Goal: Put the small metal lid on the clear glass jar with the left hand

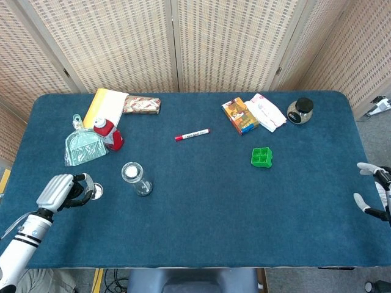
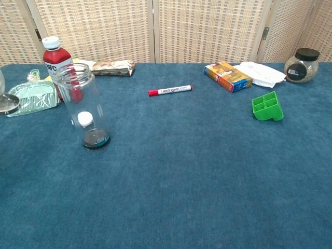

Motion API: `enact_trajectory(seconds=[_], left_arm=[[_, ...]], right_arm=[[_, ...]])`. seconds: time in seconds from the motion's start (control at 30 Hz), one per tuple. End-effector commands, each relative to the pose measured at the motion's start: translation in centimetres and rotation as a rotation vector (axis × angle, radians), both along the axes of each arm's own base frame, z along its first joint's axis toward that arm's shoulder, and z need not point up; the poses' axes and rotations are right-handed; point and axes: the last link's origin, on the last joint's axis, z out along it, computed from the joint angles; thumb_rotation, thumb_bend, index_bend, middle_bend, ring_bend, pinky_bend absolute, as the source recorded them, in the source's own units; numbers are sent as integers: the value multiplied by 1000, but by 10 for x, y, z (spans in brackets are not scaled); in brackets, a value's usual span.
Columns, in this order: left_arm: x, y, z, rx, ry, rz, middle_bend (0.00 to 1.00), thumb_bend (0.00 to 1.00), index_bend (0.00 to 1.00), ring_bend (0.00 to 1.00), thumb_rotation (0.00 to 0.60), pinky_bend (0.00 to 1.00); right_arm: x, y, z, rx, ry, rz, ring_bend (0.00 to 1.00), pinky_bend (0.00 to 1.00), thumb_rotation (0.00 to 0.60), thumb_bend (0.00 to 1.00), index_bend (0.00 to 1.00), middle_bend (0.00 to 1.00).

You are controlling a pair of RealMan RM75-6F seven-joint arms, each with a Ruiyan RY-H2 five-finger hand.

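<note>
We see the glass jar (image 1: 136, 178) standing upright, mouth up, with bare blue table (image 1: 201, 207) around it on the front and right. Our left hand (image 1: 60, 191), left of the jar near the table's front-left edge, pinches the small metal lid (image 1: 95, 191), held flat. Our right hand (image 1: 374, 194) hangs off the far right edge, fingers spread, holding nothing
</note>
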Motion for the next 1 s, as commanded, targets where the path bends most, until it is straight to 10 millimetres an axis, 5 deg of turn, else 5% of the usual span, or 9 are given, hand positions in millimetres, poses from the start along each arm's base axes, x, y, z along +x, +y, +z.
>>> enact_trajectory(seconds=[0.03, 0.43, 1.0], left_arm=[[20, 7, 14, 5, -77, -21, 989, 454, 647, 960, 600, 969], [61, 27, 28, -17, -216, -76, 989, 458, 645, 960, 600, 969], [83, 49, -3, -93, -212, -94, 989, 458, 637, 958, 600, 969]], right_arm=[[1, -1, 1, 1, 3, 3, 222, 320, 600, 285, 262, 335], [4, -4, 8, -19, 16, 2, 221, 320, 600, 282, 262, 335], [4, -1, 10, -26, 17, -11, 221, 320, 600, 278, 262, 335]])
